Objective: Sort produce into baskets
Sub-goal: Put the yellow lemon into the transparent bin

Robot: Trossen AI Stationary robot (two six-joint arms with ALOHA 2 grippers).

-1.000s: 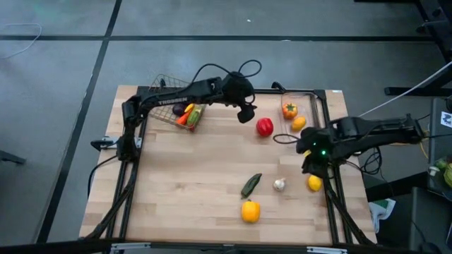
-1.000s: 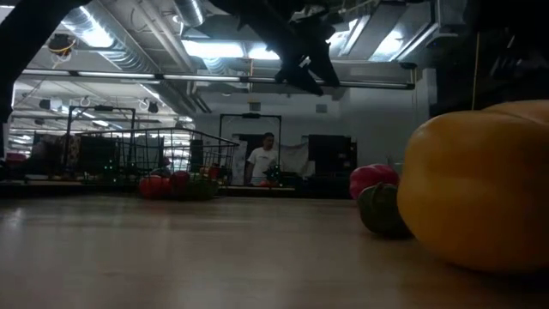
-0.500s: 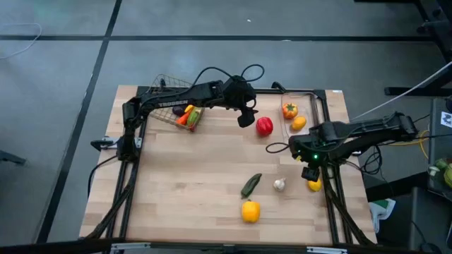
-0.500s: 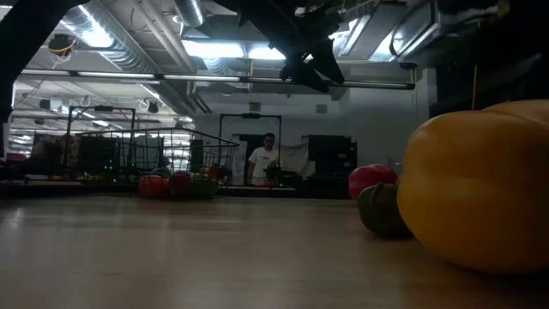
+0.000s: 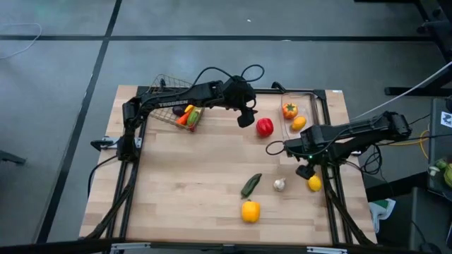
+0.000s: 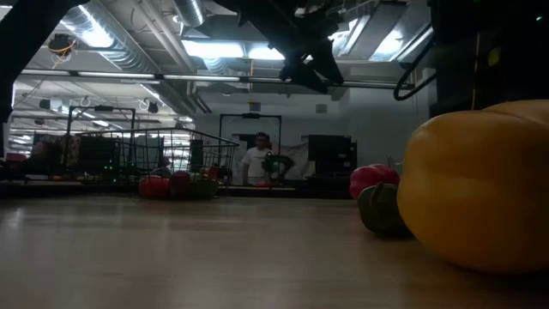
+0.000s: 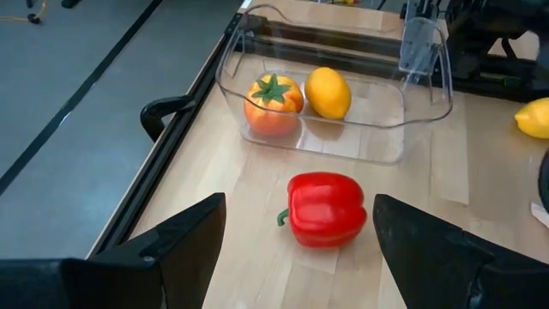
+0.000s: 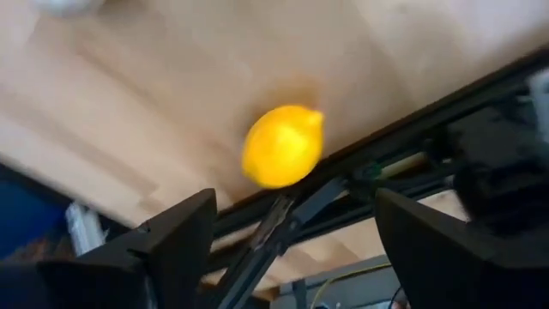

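Note:
A red pepper [image 5: 264, 127] lies on the table with my open left gripper [image 5: 246, 120] well above and to the left of it. In the left wrist view the pepper [image 7: 326, 209] shows between the two fingers, untouched. Near the table's right edge a yellow lemon [image 5: 314, 183] rests on the wood. My right gripper [image 5: 306, 171] hovers open over it, and the lemon [image 8: 283, 146] shows clear of both fingers. The clear bin [image 5: 311, 106] holds an orange fruit [image 5: 289, 110] and a yellow one [image 5: 299, 123]. The wire basket [image 5: 166, 81] at the far left holds several pieces.
A green vegetable [image 5: 251, 185], a white garlic bulb [image 5: 280, 185] and a yellow pepper [image 5: 250, 210] lie near the table's front. The dark frame rail [image 5: 332, 190] runs along the right edge beside the lemon. A person [image 6: 257, 159] stands in the room behind.
My right arm has come down and turned, its gripper staying over the lemon. My left gripper has shifted a little toward the red pepper. The produce has stayed where it was.

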